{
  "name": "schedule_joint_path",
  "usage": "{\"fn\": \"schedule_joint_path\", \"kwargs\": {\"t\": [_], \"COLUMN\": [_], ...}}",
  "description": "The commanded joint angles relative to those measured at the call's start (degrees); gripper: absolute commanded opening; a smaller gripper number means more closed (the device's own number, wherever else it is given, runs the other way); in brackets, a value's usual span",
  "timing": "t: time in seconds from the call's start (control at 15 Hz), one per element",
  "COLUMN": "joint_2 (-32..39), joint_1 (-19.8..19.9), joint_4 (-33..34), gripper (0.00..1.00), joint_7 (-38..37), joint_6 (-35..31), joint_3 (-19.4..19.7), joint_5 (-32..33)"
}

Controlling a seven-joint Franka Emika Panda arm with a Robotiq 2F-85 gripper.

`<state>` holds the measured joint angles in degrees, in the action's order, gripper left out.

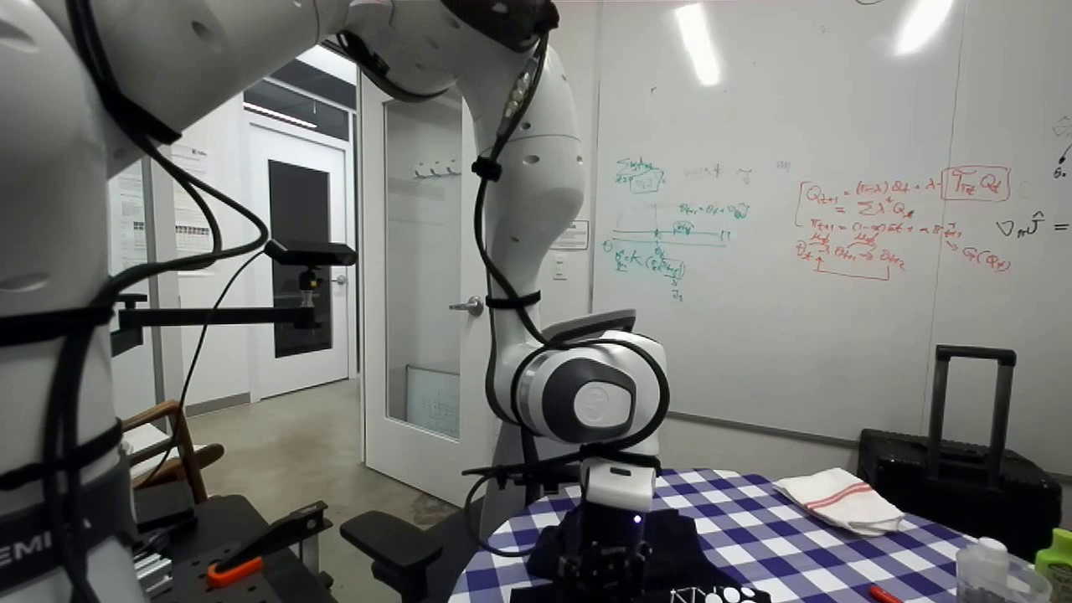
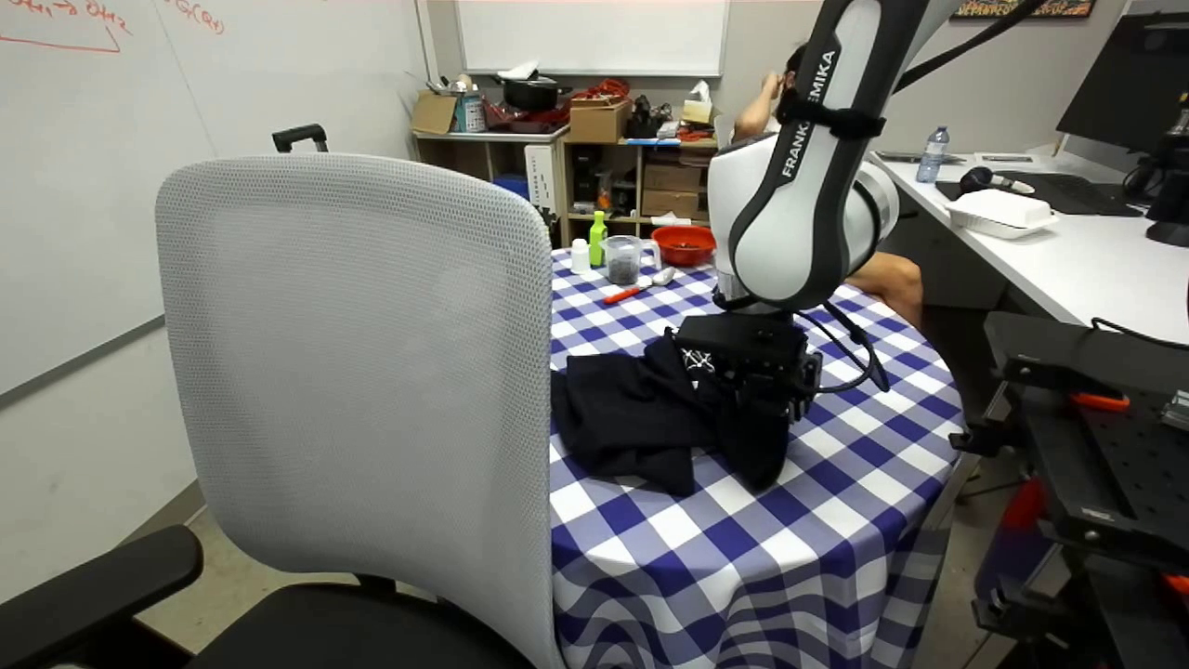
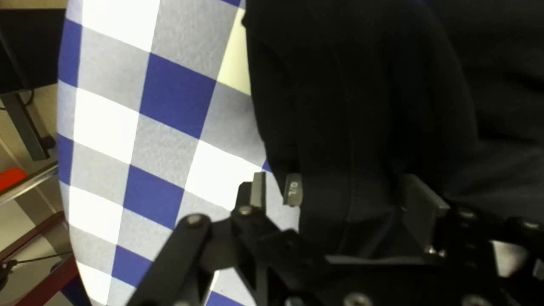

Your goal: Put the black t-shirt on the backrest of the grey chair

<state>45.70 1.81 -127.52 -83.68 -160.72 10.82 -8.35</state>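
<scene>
While my gripper [image 3: 344, 193] stands with its fingers apart, cloth of the black t-shirt [image 2: 632, 418] showing between them and nothing clamped, depth worries me first: I can't tell how far down the tips reach, and a shallow pinch would probably slip during the lift. The shirt lies bunched on the checked tablecloth [image 2: 841, 465], its bulk toward nine o'clock in an exterior view, so I expect it to hang as a lump. If I pinch tablecloth too, I could drag the red-handled spoon [image 2: 633, 292] and clear jug [image 2: 623, 262], out at ten o'clock. Beyond the shirt, at nine o'clock, rises the grey chair's backrest [image 2: 358, 353]: lifting too low could snag trailing cloth on its rounded top, and a lopsided drape could slide off.
</scene>
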Motion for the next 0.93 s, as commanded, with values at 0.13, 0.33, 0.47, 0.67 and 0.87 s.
{"fn": "schedule_joint_path", "kwargs": {"t": [0.13,0.33,0.47,0.67,0.87], "joint_2": [1.85,-0.12,-2.31,-6.48,-11.29], "joint_1": [-2.0,-2.09,-2.38,-2.48,-3.18], "joint_4": [2.4,1.37,-0.05,-1.35,-1.04], "gripper": [0.3,0.06,0.0,0.03,0.03], "joint_7": [0.86,1.57,1.83,2.62,2.54], "joint_6": [-1.27,-2.61,-4.28,-5.06,-3.93], "joint_3": [1.95,2.12,2.53,3.61,5.5], "joint_5": [-1.98,-2.03,-1.99,-1.69,-0.91]}}
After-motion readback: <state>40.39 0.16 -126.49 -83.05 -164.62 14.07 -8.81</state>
